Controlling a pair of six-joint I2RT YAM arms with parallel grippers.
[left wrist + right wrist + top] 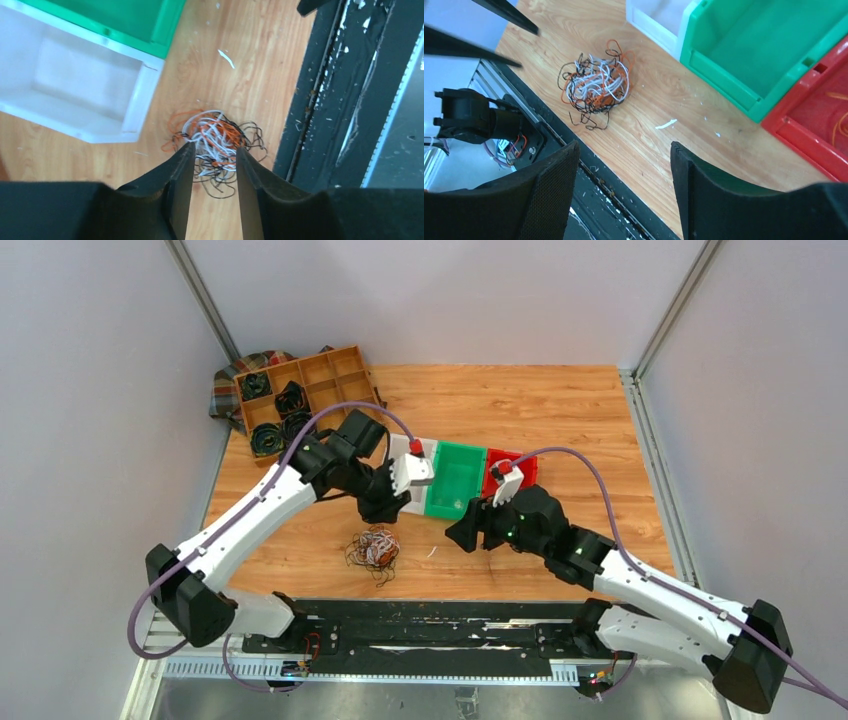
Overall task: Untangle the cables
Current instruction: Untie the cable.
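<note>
Cables point(596, 82) lie in one orange, white and black tangle on the counter point(540, 410), near its front edge and close to the white bin point(75, 85). My left fingers point(175, 185) hover over the tangle, slightly apart, clamping nothing I can see. My right fingers point(549, 200) stand wide apart, beside the tangle, empty.

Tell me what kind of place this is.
Probably a robotics lab test cell: a wooden table enclosed by plain grey panels, a left arm and right arm mounted at its edge, and tangled cables near sorting bins.
</note>
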